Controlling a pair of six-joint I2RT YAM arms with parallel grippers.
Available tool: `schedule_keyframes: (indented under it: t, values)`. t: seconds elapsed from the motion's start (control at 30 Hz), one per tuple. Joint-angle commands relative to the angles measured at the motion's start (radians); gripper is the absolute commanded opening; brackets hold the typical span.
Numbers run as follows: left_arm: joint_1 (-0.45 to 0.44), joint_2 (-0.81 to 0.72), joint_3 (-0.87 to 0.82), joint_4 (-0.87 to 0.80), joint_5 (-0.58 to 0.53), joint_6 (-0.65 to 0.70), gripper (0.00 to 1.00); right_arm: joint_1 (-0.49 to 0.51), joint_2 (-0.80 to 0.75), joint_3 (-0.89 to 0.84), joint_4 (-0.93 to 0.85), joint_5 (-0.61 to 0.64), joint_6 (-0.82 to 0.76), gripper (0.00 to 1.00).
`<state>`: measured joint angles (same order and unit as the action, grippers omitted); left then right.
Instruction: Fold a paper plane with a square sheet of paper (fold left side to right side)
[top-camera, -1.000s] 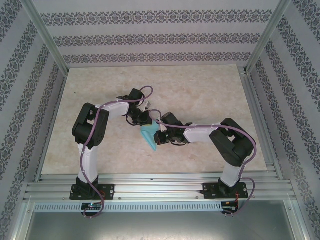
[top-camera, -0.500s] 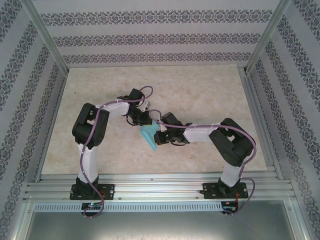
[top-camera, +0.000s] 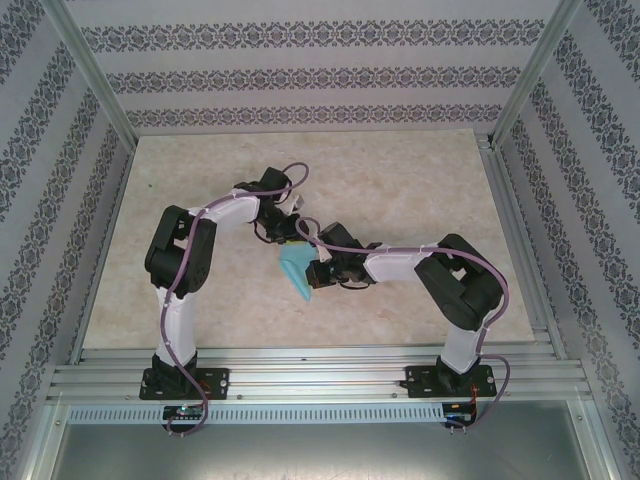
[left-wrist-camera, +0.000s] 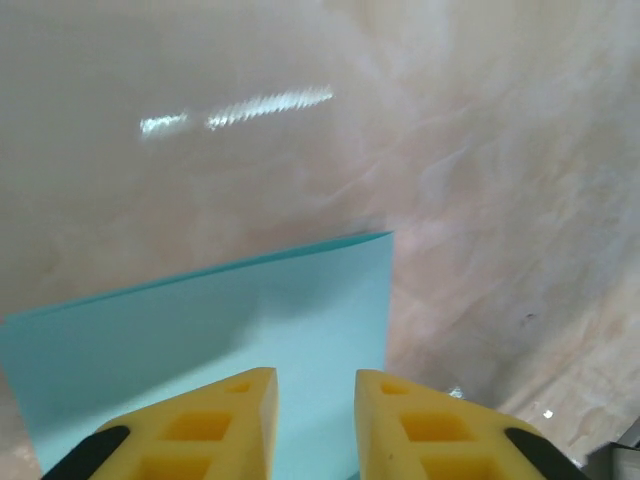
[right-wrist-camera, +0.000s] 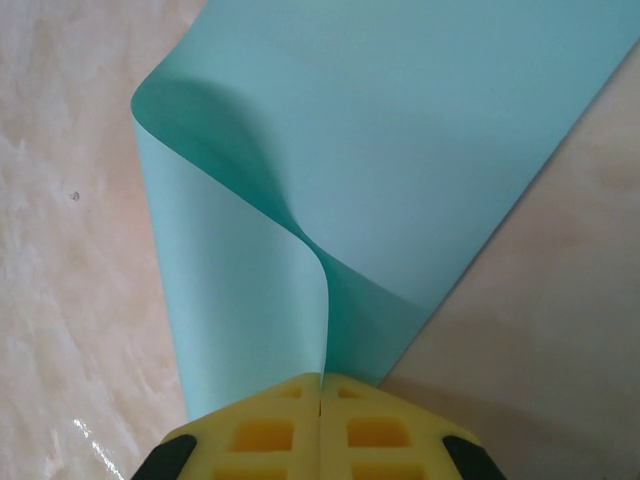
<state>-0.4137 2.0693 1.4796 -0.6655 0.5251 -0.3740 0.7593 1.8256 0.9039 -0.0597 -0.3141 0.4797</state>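
Your right gripper (right-wrist-camera: 320, 388) was clamped fully closed on the square sheet of paper (right-wrist-camera: 400, 150), pinching its edge right at the fingertips. From that pinch the sheet bowed up into a soft loop, doubled over itself, with the fold rounded rather than pressed flat. Your left gripper (left-wrist-camera: 316, 385) was parted a little, with a narrow gap between the yellow fingers (left-wrist-camera: 225, 420) and nothing held. It sat over the sheet near one corner; I couldn't tell if it touched. From the top, the sheet lay in the middle of the bench (top-camera: 420, 180), a narrow turquoise wedge between both grippers.
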Motion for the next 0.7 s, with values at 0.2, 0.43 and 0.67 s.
schedule_keyframes:
  t: [0.2, 0.43, 0.67]
  values:
    - [0.106, -0.163, -0.015, -0.069, -0.017, 0.030, 0.27, 0.018, 0.078, -0.011, -0.110, 0.027, -0.007, 0.00]
    - [0.177, -0.371, -0.321, 0.107, 0.036, -0.062, 0.17, 0.017, 0.077, -0.005, -0.116, 0.025, -0.009, 0.00]
    - [0.121, -0.497, -0.591, 0.434, 0.206, -0.295, 0.14, 0.018, 0.080, 0.003, -0.123, 0.024, -0.013, 0.00]
